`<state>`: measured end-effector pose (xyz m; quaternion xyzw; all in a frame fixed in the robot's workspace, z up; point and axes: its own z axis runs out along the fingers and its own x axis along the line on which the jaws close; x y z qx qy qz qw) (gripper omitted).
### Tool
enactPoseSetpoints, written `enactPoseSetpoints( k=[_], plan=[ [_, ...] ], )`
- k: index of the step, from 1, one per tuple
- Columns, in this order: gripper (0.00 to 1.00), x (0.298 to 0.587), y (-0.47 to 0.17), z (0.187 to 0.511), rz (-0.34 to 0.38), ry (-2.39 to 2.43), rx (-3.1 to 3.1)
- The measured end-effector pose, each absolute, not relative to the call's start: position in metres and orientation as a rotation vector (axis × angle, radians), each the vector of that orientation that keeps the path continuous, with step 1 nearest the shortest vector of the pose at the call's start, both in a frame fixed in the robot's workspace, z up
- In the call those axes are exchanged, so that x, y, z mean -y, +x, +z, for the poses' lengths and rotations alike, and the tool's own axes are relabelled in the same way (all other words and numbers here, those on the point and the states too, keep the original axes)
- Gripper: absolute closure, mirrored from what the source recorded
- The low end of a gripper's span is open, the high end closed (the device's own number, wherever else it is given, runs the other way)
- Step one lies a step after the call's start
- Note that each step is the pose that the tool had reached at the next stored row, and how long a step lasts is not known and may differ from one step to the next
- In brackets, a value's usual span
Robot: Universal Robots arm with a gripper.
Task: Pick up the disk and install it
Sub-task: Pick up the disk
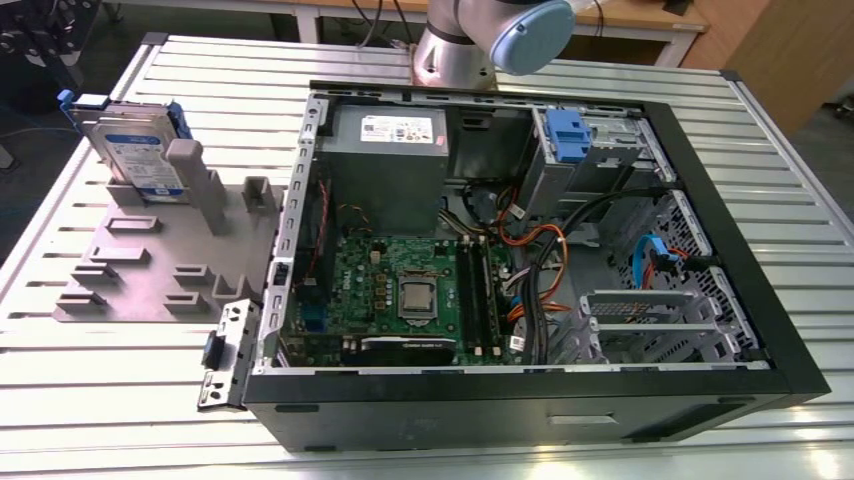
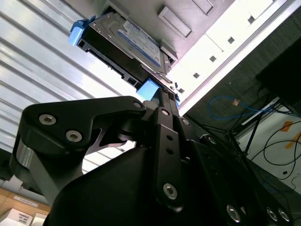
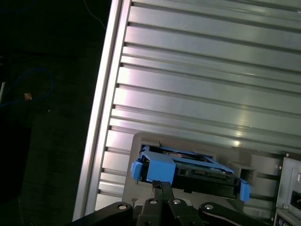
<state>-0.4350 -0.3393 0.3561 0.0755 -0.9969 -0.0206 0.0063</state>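
The disk (image 1: 138,150) stands on edge in a slot at the far end of a grey fixture (image 1: 147,270), label facing out and blue rails along its sides, out of the gripper's hold. The gripper (image 3: 161,186) has its black fingers drawn together with nothing between them. In both wrist views the tips line up with the disk's blue rail, but I cannot tell from them whether they touch it. In the exterior view the disk stands free in its slot. The arm (image 1: 494,40) shows at the far edge of the table (image 1: 120,390), whose top is ribbed aluminium slats. To the exterior view's right of the fixture, just beside it, lies an open black computer case (image 1: 534,410) with a green motherboard (image 1: 400,280), a grey power supply (image 1: 387,130) and a blue clip (image 1: 567,130) in a drive bay. Beyond the table edge the floor is dark, with a blue cable (image 2: 225,106) looped on it.
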Motion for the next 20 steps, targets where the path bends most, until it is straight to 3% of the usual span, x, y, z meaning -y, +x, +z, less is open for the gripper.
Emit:
enactPoseSetpoints(
  k=[20],
  plan=[
    [0.89,0.3393,-0.435,0.3561,-0.064,0.263,3.117]
  ],
)
